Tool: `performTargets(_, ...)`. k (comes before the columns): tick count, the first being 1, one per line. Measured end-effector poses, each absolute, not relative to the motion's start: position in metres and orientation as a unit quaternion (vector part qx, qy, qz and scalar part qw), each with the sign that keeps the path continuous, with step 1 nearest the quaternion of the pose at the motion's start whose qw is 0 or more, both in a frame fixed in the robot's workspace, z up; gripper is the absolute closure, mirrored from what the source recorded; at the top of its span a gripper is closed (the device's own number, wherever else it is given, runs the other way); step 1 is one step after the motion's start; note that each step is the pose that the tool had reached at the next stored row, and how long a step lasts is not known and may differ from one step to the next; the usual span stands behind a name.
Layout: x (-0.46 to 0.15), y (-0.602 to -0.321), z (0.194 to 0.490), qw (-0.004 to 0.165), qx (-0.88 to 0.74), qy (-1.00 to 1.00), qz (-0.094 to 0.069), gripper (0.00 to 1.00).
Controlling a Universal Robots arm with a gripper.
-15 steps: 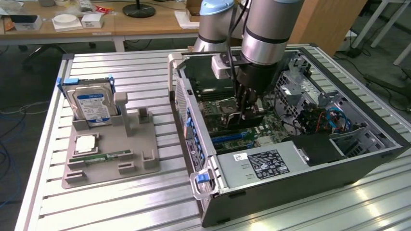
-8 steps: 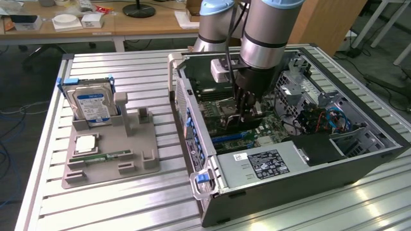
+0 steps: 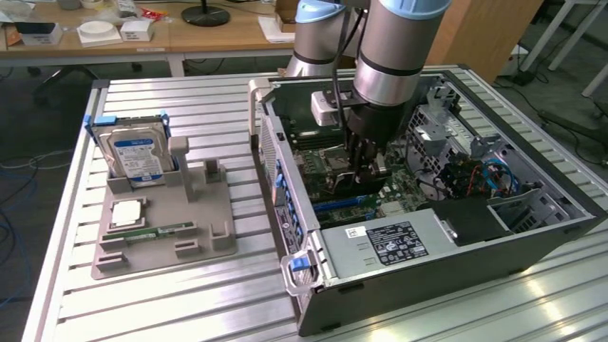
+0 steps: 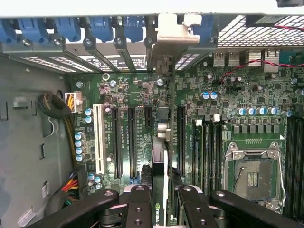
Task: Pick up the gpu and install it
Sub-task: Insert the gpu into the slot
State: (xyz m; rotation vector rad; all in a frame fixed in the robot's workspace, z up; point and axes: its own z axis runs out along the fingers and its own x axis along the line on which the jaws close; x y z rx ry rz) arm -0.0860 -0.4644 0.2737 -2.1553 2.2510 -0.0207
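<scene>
- Black fingers [image 4: 142, 202] of my gripper [image 4: 160, 199] are clenched on the gpu [image 4: 160, 183], one on each face of the card; the card stands on edge between them.
- Gpu position: inside the open computer case [image 3: 532, 242], directly above the motherboard [image 4: 228, 99], lined up lengthwise with the row of black expansion slots [image 4: 131, 142]. Whether its lower edge has entered a slot I cannot tell.
- Metal bracket [image 4: 173, 29] at the far end of the card sits at the case's rear wall, among the blue slot latches [image 4: 102, 26].
- In the exterior view my gripper [image 3: 366, 174] reaches straight down into the case from the grey arm [image 3: 399, 50], over the middle of the board.
- Empty CPU socket [image 4: 251, 173] lies beside the memory slots, apart from the card.
- White slot [image 4: 98, 137] sits on the other side of the black slots, near a bundle of coloured wires [image 4: 71, 183].
- On the exterior view's left, well apart from the case, a grey holder tray [image 3: 213, 239] rests on the slatted metal table [image 3: 190, 306].
- Tray contents: a silver hard drive [image 3: 135, 157] standing upright, a processor chip [image 3: 127, 212], and a narrow green memory stick [image 3: 156, 232] lying flat.
</scene>
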Motion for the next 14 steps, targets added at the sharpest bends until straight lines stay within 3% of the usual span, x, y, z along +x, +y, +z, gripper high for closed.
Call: performTargets(14,-0.0839,-0.4640,0.2806,0.013,-0.692,0.722,-0.007,0.74)
